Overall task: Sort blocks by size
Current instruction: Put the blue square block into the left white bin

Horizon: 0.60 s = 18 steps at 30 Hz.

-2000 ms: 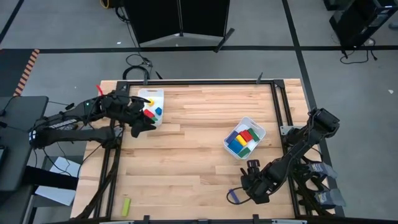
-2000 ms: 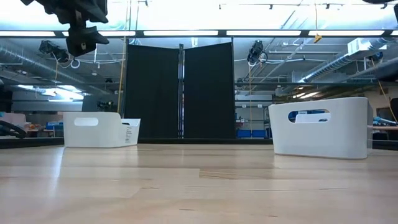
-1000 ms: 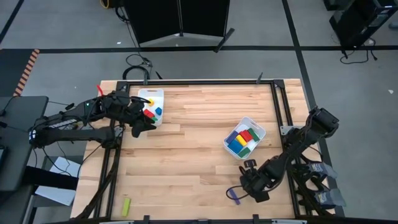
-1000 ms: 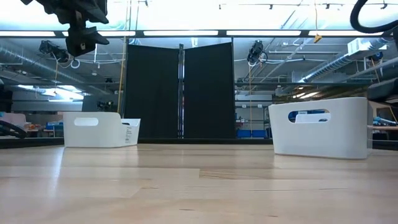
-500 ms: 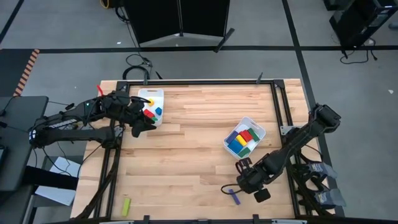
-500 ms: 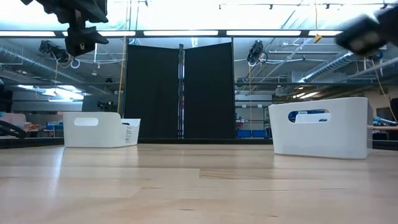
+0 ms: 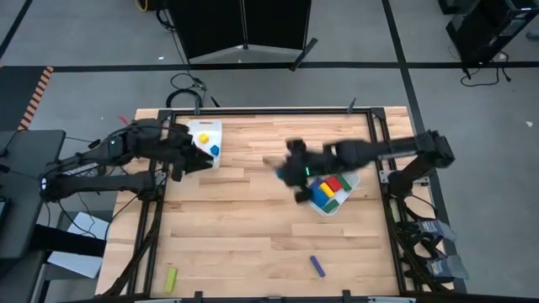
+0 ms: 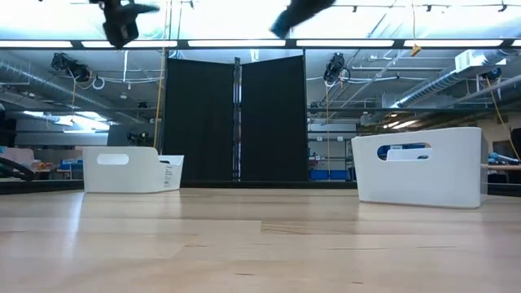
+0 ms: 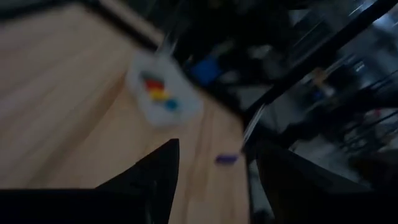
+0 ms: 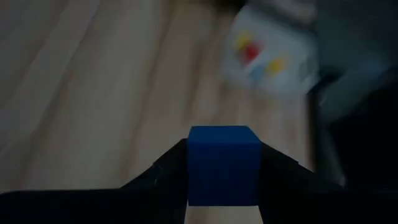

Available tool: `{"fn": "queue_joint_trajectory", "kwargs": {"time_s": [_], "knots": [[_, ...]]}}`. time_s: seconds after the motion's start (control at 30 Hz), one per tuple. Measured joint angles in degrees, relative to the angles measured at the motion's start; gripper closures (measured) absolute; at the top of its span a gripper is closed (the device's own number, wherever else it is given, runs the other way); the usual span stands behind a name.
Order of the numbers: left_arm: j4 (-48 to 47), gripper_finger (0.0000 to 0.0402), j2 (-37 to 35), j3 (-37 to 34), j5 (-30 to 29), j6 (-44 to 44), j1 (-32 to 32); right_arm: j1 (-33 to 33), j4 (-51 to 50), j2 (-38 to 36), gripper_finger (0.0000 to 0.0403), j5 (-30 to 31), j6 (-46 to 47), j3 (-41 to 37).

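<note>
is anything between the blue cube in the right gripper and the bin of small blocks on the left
Nothing on the wood between them. The right gripper holds the blue cube; the left gripper hovers right beside the small-block bin, crowding it.

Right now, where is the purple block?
In the high view, the purple block lies on the table's near right part, below the right bin, far from the yellow-green block at the near left.

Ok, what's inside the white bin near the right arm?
The right white bin holds blocks in red, yellow, blue and green. The right end effector covers its left edge, so anything beneath there is hidden.
</note>
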Motion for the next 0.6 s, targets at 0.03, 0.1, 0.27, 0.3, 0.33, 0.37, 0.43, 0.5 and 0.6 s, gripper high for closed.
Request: {"fn": "queue_joint_trajectory", "kwargs": {"time_s": [0.03,0.1,0.27,0.3,0.33,0.37,0.43,0.5,0.6], "knots": [[1.8,0.0183,-0.5,0.0,-0.1,-0.4,0.0,-2.6,4.0,0.0,0.0255,-1.3,-2.3,0.1],[4.4,0.0183,-1.8,0.0,-0.7,-1.5,0.0,-7.2,13.3,1.0,0.0255,-4.7,-5.1,0.0],[9.5,0.0183,-5.4,0.0,-5.2,-2.8,0.0,-15.4,32.9,6.9,0.0256,-13.5,-2.2,0.0],[10.0,0.0183,-5.9,0.0,-6.4,-3.0,0.0,-16.0,36.9,8.8,0.0256,-15.0,-1.1,0.0],[10.5,0.0183,-6.5,0.0,-7.6,-3.1,0.0,-16.3,40.9,10.7,0.0255,-16.0,0.2,0.0],[10.6,0.0183,-7.1,0.0,-8.6,-3.1,0.0,-16.6,44.5,12.7,0.0255,-16.5,1.5,0.0],[10.2,0.0183,-7.9,0.0,-10.3,-3.1,0.0,-16.9,50.3,16.8,0.0255,-16.9,4.5,0.4],[10.1,0.0183,-8.5,0.0,-11.5,-3.1,0.0,-17.3,53.1,21.3,0.0255,-17.2,8.0,2.9],[10.1,0.0183,-8.5,0.0,-12.9,-2.8,0.0,-17.8,53.0,27.8,0.0255,-17.5,10.5,9.0]]}}
